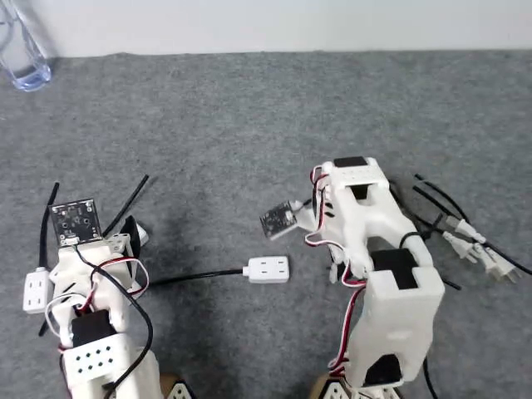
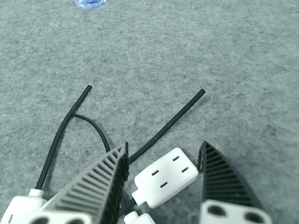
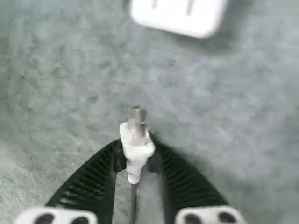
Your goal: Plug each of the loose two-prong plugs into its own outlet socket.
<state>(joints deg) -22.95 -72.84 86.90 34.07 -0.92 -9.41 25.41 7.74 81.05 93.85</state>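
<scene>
My right gripper (image 3: 136, 150) is shut on a white two-prong plug (image 3: 135, 135), with its metal prongs pointing at a white outlet socket (image 3: 180, 14) a short way ahead on the grey carpet. In the high view that socket (image 1: 268, 269) lies mid-table on a black cord. My left gripper (image 2: 164, 148) stands open, its black fingers (image 2: 110, 179) on either side of a second white outlet socket (image 2: 163, 177), apart from it. A third socket (image 1: 35, 289) lies at the far left. Loose plugs (image 1: 470, 241) lie at the right.
Black cords (image 2: 168, 123) run over the carpet ahead of the left gripper and beside the right arm (image 1: 374, 249). A clear plastic object (image 1: 25, 62) stands at the back left corner. A pale wall borders the carpet (image 1: 249, 108) at the back.
</scene>
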